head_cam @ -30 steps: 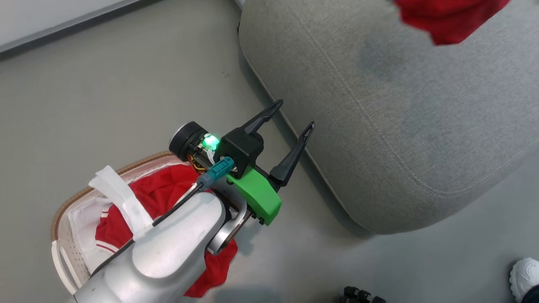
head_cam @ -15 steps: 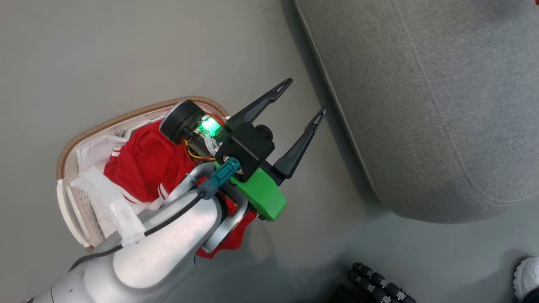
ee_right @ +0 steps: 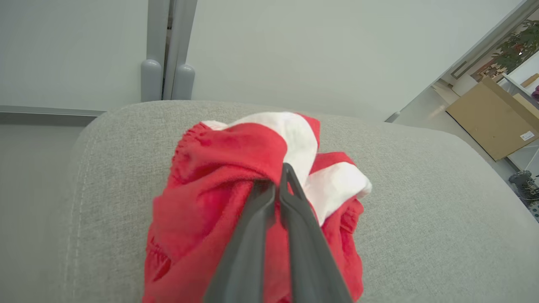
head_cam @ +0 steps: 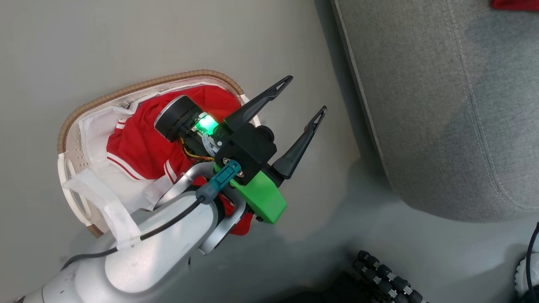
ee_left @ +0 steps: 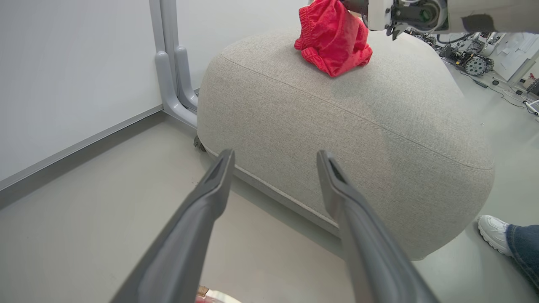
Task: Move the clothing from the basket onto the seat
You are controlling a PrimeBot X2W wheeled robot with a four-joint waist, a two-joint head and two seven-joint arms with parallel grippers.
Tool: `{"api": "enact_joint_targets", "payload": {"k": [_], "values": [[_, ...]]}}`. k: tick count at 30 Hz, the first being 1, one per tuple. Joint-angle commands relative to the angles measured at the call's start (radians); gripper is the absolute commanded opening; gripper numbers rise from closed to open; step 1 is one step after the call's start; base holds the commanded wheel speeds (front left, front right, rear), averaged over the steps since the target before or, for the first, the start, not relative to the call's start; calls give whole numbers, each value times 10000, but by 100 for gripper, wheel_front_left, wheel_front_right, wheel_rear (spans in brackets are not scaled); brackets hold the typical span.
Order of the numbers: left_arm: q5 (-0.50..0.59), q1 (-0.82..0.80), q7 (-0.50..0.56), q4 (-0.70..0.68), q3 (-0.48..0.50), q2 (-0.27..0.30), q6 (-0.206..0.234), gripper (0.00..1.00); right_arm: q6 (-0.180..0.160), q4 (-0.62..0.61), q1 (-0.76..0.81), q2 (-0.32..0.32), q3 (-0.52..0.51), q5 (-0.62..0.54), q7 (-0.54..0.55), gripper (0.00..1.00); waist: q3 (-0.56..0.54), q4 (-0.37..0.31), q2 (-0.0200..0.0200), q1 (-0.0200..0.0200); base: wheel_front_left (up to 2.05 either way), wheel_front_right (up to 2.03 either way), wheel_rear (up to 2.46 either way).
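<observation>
Head: L gripper [head_cam: 306, 94] spread wide, empty, tips over floor [head_cam: 273, 38] btwn basket [head_cam: 126, 90] and seat [head_cam: 442, 105]; red clothes [head_cam: 134, 145] w/ white stripes inside basket.
L wrist: spread fingers aimed at seat side; red garment [ee_left: 332, 42] atop seat.
R wrist: R gripper [ee_right: 280, 179] pressed together, pinching that garment, which rests on seat.

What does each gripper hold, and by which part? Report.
Right gripper pinches the red garment by a fold near its middle, on the seat. Left gripper: open, empty.

White sneaker [ee_left: 492, 229] (jeans cuff [ee_left: 524, 249] above) on grey floor [ee_left: 92, 235]
</observation>
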Motion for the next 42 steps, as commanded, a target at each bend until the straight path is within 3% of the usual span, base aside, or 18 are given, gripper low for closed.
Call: {"api": "enact_joint_targets", "payload": {"k": [1, 10, 17, 22, 28, 33, 38, 42], "values": [[-83, -105, -57, 16, 25, 93, 40, 100, -14, 189, 167, 11, 71, -40, -64, 100, -39, -31, 0, -1, 0, 0, 0], [-410, 266, -484, 505, 260, 166, 120, 100, -14, 830, -10, 265, 1606, 586, -63, 100, -670, -286, 0, -1, 0, 0, 0], [-822, 573, -1186, 1062, 566, -41, 157, 100, -14, 40, 408, -304, 3245, 1499, -90, 100, -1730, -157, 0, -1, 0, 0, 0], [-1210, 811, -1890, 1714, 883, -272, 163, 100, -14, -955, 906, -535, 3776, 2206, -92, 100, -2579, 139, 0, -1, 0, 0, 0], [-1646, 1426, -2712, 2571, 1547, -389, 397, 100, -14, -2104, 2196, -167, 3487, 2870, -84, 100, -3603, 684, 0, -1, 0, 0, 0], [-1898, 2301, -2982, 3043, 2508, -292, 681, 100, -14, -3126, 3614, 390, 2793, 2763, -85, 100, -4355, 1305, 0, -1, 0, 0, 0], [-1545, 3575, -2978, 2791, 3979, -357, 922, 100, -12, -4423, 5241, 1114, 2021, 2451, -85, 100, -5032, 1976, 0, -1, 0, 0, 0], [-1090, 4645, -2978, 2679, 4932, -526, 847, 100, -12, -5638, 6712, 1758, 1562, 2063, -84, 100, -5493, 2486, 0, -1, 0, 0, 0]]}}
